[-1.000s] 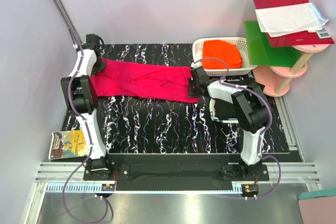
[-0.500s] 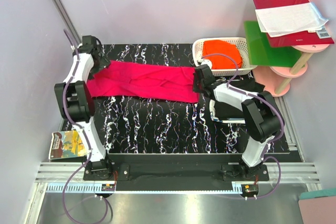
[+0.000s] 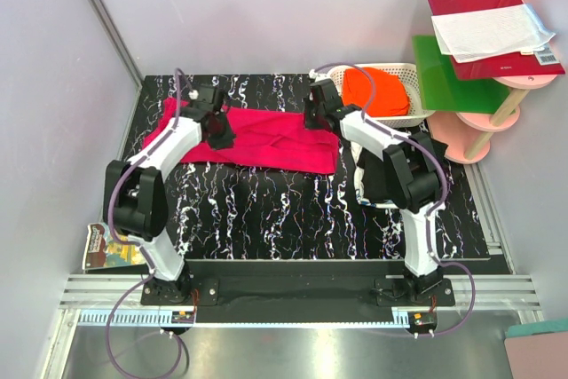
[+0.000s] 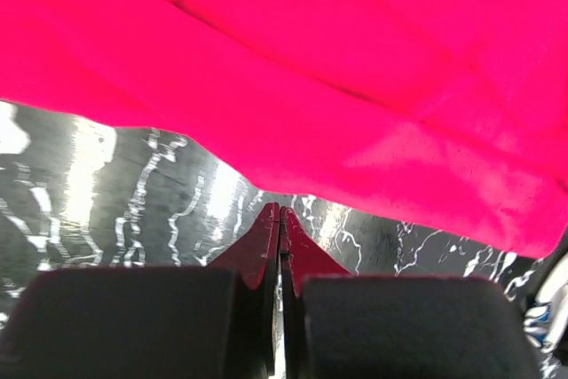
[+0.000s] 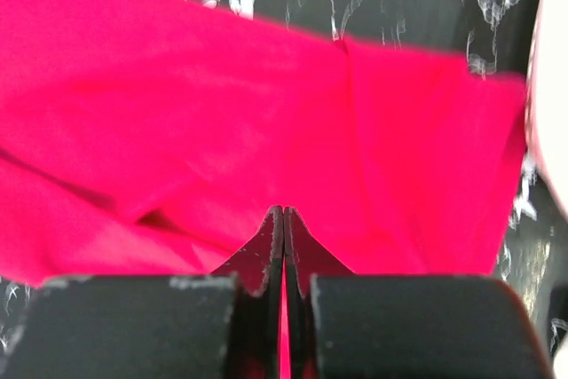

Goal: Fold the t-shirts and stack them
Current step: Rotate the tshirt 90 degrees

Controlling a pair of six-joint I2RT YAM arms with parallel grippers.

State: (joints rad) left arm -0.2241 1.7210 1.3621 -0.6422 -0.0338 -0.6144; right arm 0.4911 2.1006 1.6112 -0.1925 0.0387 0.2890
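A magenta t-shirt [image 3: 266, 138] lies spread flat and wrinkled across the back of the black marbled table [image 3: 266, 210]. An orange t-shirt [image 3: 377, 90] sits in the white basket [image 3: 417, 114] at the back right. My left gripper [image 3: 216, 127] hovers over the shirt's left part; in the left wrist view it [image 4: 280, 210] is shut and empty, its tips over bare table just off the shirt's edge [image 4: 355, 86]. My right gripper [image 3: 316, 111] is over the shirt's far right corner; in the right wrist view it [image 5: 282, 211] is shut and empty above the magenta cloth [image 5: 222, 113].
A dark cloth with white trim [image 3: 377, 191] lies under the right arm. A picture book [image 3: 115, 246] sits off the table's front left. A pink shelf stand [image 3: 497, 113] with a green board [image 3: 453, 73] and a red book [image 3: 493, 28] stands to the right.
The left gripper moved right from the shirt's far left end to over its left part. The right gripper moved back to the shirt's far right corner. The shirt stayed lying flat.
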